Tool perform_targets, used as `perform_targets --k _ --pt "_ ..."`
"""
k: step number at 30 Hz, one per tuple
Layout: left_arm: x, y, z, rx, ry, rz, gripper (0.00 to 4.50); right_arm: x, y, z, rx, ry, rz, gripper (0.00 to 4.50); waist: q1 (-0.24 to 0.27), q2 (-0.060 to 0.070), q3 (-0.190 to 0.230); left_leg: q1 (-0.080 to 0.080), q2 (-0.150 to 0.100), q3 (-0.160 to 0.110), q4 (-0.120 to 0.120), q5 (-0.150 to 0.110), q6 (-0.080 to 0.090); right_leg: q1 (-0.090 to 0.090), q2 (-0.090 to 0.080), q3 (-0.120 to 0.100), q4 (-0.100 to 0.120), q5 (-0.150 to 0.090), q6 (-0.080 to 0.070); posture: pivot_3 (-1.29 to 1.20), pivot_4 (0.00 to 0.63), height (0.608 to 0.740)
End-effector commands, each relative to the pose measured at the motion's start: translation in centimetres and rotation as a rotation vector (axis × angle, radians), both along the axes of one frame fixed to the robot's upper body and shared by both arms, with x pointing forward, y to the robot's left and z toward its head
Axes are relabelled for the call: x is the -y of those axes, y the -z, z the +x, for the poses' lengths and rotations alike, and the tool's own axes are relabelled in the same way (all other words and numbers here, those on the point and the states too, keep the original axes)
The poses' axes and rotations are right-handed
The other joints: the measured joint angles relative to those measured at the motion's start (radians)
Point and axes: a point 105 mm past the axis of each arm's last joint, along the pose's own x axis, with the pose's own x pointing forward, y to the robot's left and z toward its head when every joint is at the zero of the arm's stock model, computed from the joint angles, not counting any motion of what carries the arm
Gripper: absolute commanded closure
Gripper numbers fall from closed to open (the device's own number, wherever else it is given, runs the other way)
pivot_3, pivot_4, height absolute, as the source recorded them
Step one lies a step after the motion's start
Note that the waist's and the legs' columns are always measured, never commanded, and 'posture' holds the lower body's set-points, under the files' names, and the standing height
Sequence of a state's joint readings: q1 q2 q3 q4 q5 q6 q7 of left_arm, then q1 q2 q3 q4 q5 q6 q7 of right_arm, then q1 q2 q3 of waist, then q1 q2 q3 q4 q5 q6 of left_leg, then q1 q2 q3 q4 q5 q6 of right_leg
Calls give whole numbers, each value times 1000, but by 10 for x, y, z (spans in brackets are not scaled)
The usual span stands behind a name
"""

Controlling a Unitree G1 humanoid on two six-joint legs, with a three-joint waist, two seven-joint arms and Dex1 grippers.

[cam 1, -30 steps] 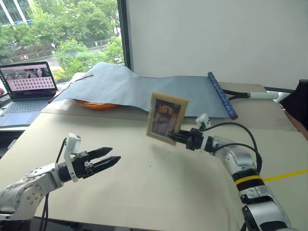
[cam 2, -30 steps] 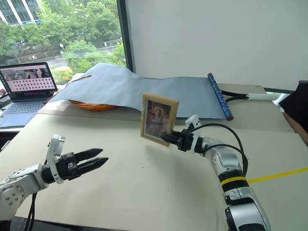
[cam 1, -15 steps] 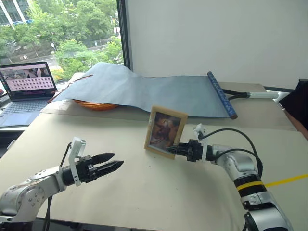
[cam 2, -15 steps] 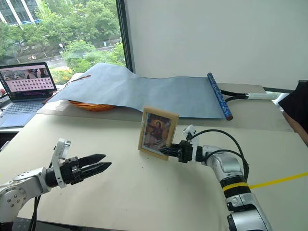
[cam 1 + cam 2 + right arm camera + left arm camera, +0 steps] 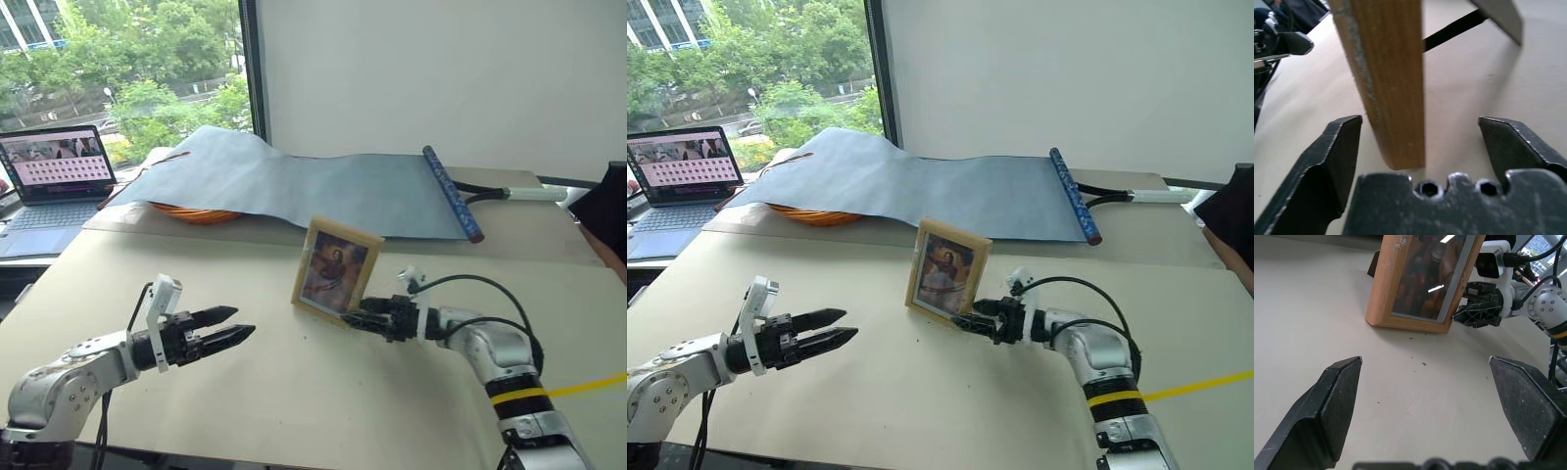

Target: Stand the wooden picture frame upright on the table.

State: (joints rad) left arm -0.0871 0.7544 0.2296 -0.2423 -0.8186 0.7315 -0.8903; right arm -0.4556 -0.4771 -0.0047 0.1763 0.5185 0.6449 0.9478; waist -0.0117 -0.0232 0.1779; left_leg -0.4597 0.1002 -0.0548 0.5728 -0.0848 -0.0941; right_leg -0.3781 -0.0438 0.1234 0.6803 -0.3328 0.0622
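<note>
At the far left of the head views an open laptop (image 5: 57, 176) sits beyond the edge of the pale counter (image 5: 294, 392), and next to it a blue-grey cloth (image 5: 294, 186) lies over a coil of orange cable (image 5: 196, 213). Nearer, the left hand (image 5: 235, 326) hovers low over the counter with its two black fingers apart and nothing between them, pointing toward the middle. Its wrist view shows these fingers (image 5: 1337, 396) wide apart and, past them, the lower part of the picture frame (image 5: 335, 269) with its bottom edge touching the counter, and small dark crumbs on the surface in front of it. In the head views the picture frame stands upright near the middle of the counter, leaning a little backward, with the colourful portrait toward the robot. The right hand (image 5: 355, 315) is at the frame's lower right corner, low to the counter. The head views do not make clear if it is touching; the right wrist view shows its fingers (image 5: 1337, 156) spread, one on each side of the frame's wooden side edge, with a gap on both sides. That view also shows the dark stand behind the frame resting on the counter. At the right, behind, a dark blue rod (image 5: 451, 191) finishes the cloth.
</note>
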Motion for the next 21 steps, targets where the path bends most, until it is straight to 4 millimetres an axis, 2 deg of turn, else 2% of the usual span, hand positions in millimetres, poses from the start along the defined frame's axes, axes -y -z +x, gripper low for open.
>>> perform_targets --k 1,3,5,8,9,14,21 --pt "-10 11 14 102 -100 122 0 39 -13 -3 122 144 2 29 2 0 0 0 0 0 0 0 0 0 0 0 0 0 0 0 150 714" --pt "-13 14 17 136 -142 137 0 49 -17 -11 177 174 8 29 0 0 0 0 0 0 0 0 0 0 0 0 0 0 0 0 150 714" --pt "-13 15 19 175 -175 142 0 52 -28 -26 305 170 -9 29 -1 0 0 0 0 0 0 0 0 0 0 0 0 0 0 0 150 714" --pt "-10 19 20 255 -228 207 0 44 -36 -59 494 117 -178 29 -3 1 0 0 0 0 -1 0 0 0 0 0 0 0 0 0 150 714" --pt "-9 19 20 267 -237 212 0 42 -38 -64 516 121 -200 29 -7 1 0 0 0 0 -1 0 0 0 0 1 0 0 0 0 150 714" --pt "-1 18 23 316 -234 228 0 40 -42 -70 562 161 -283 29 -13 1 -1 1 0 0 1 1 1 1 0 1 0 0 4 0 150 714" --pt "11 18 26 301 -188 196 0 42 -38 -67 551 185 -287 29 -6 1 -1 1 0 0 2 2 1 2 0 1 -1 1 6 0 150 714"
